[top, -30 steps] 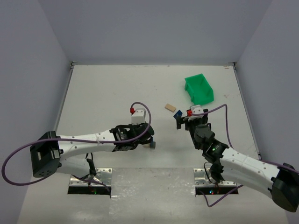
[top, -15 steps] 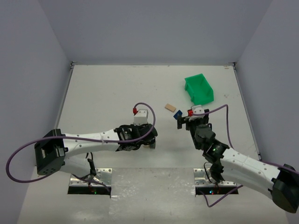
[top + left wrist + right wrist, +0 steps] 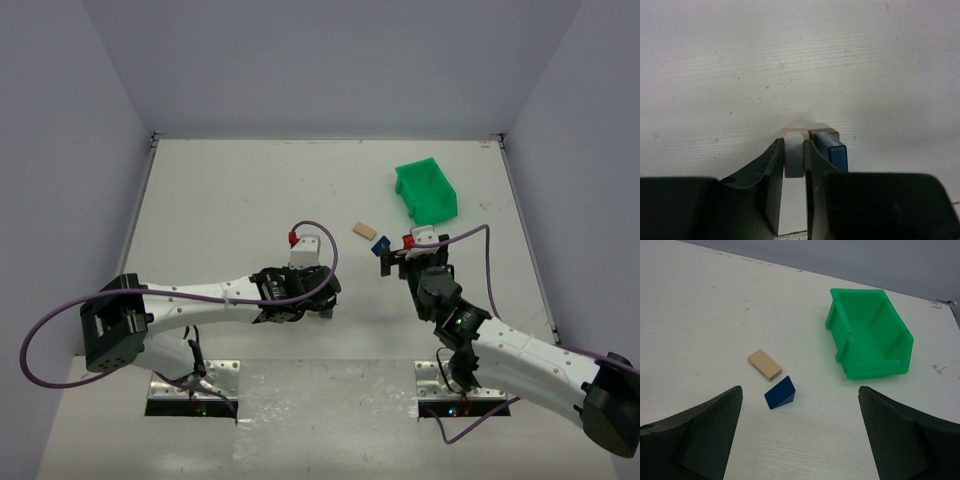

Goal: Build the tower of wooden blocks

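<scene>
Two arms, one tower barely begun. Left gripper (image 3: 794,150): fingertips have barely moved over the last second; jaws narrow, apparently pinching a pale block (image 3: 794,133) low on the table (image 3: 740,60), with a dark blue block (image 3: 832,149) just outside its right finger. Right gripper (image 3: 800,392): unmoved, spread wide, empty, above the blue wedge (image 3: 780,394) and tan plank (image 3: 765,365) beside the green bin (image 3: 870,347). Judgement: the base is being set; wedge and plank are not yet stacked.
</scene>
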`<state>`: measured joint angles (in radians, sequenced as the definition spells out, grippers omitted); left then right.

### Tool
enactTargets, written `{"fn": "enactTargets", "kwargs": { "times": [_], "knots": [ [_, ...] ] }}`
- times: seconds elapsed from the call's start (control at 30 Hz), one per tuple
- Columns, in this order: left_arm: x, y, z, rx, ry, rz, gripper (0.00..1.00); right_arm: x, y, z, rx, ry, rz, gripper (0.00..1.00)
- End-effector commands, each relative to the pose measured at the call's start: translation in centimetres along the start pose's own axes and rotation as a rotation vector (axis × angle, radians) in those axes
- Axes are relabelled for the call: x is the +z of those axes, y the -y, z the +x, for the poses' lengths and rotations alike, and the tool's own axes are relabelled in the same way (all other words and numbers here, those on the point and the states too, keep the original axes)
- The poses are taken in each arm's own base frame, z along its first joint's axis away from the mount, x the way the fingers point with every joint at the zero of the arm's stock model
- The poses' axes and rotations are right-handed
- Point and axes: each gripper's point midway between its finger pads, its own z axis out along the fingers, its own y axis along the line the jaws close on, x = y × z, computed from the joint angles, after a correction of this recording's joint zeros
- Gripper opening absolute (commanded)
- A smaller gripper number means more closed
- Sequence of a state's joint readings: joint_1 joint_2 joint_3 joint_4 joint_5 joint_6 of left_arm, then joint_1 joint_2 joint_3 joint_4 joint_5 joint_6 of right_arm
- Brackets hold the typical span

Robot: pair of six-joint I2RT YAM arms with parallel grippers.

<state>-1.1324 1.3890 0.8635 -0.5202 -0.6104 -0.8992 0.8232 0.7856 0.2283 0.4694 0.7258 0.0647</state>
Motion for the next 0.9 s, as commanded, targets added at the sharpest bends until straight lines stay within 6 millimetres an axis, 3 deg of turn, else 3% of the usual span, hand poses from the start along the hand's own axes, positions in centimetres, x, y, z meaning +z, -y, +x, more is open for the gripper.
{"fn": "enactTargets", "kwargs": {
  "times": [0.0, 0.87],
  "knots": [
    [-0.54, 1.17, -1.33, -0.021, 0.039, 0.024, 0.0, 0.09, 0.61, -1.16, 0.04, 0.041, 0.031, 0.99],
    [-0.21, 1.3, -0.63, -0.005, 0.028, 0.016, 0.0, 0.16, 0.85, -1.02, 0.04, 0.037, 0.04, 0.99]
  ]
}}
